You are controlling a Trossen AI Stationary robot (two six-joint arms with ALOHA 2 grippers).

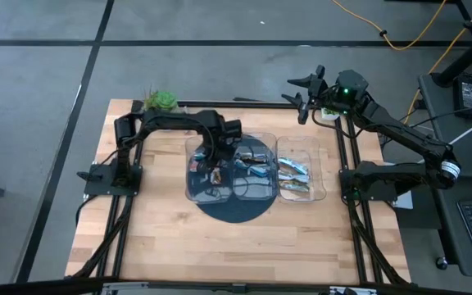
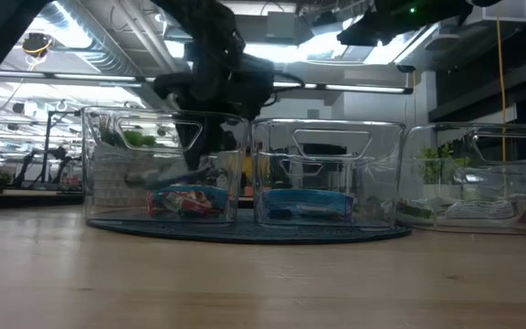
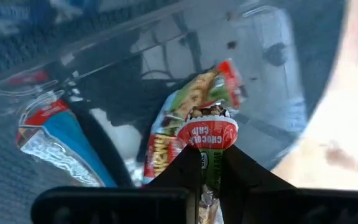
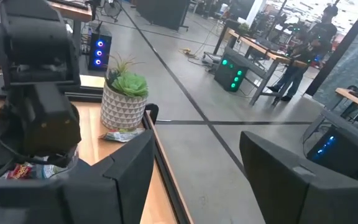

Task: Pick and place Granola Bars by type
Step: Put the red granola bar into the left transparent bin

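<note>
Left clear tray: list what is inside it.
Inside the left clear tray: the left gripper, shut on a red-and-green bar, and a blue bar. Another bar, red and tan, shows beneath the gripper.

Clear trays (image 1: 312, 144) on dark mat (image 1: 234, 209), potted plant (image 1: 161, 101)

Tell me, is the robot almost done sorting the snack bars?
Partly. The clear plastic tray on the right already holds silver-blue wrapped bars, and more bars lie in the middle tray. Right now the left gripper is shut on a red-and-green chocolate chip granola bar above the left tray, beside a blue wrapped bar. The right gripper waits open, off past the table's back edge. The held bar isn't placed yet.
</note>
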